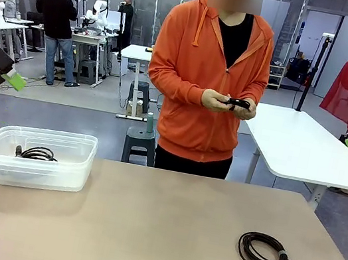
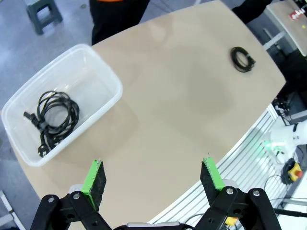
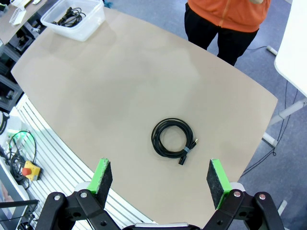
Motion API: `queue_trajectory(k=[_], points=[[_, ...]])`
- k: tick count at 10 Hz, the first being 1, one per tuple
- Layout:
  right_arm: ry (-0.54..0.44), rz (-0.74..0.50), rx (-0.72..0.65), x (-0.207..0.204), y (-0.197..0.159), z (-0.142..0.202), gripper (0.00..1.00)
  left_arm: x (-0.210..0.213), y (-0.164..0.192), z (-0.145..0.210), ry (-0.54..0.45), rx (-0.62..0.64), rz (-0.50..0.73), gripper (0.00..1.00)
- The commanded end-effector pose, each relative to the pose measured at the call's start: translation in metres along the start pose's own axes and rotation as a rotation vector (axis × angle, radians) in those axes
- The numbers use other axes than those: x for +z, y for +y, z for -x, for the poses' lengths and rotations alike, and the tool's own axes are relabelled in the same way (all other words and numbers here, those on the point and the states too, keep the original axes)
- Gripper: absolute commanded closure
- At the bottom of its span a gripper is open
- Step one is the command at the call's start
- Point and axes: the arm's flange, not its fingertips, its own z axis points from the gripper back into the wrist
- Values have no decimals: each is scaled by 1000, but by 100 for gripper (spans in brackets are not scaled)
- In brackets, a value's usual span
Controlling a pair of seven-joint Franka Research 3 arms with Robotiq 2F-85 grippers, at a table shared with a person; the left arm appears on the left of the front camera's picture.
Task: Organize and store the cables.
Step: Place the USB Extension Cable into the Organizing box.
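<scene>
the beige worktop (image 1: 162, 236) takes up the near half of the scene, and a person in an orange hoodie (image 1: 200, 74) stands at its far edge. a clear plastic bin (image 1: 51, 174) sits on the worktop toward the robot's left. the left tool (image 2: 151, 168) hangs high above the worktop beside the bin, its green-padded jaws spread wide and holding nothing. the right tool (image 3: 159, 166) hangs high over the other side, equally wide and empty. a black cable (image 2: 55, 117) lies loosely coiled inside the bin with plug ends showing. a second cable (image 3: 171, 137) lies as a flat round coil on the bare worktop toward the robot's right, well apart from the bin, under the right tool. a third cable (image 1: 238, 103), a small black bundle, is held between the person's hands (image 1: 214, 100) at waist height.
</scene>
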Motion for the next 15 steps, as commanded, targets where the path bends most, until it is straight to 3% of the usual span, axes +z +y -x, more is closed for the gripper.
queue_trajectory(k=[1, 4, 7, 11, 15], points=[[-4, -16, 12, 0, -2, 1, 0, -7, -2, 9, -27, -122, 51, 0], [-4, -16, 12, 0, -2, 1, 0, -17, -15, 12, 86, -239, 42, 0], [-4, -16, 12, 0, -2, 1, 0, -24, -25, 16, 135, -262, 55, 0], [-4, -16, 12, 0, -2, 1, 0, -34, -36, 14, 146, -234, 16, 0], [-4, -16, 12, 0, -2, 1, 0, -31, -31, 12, 131, -244, 53, 0]])
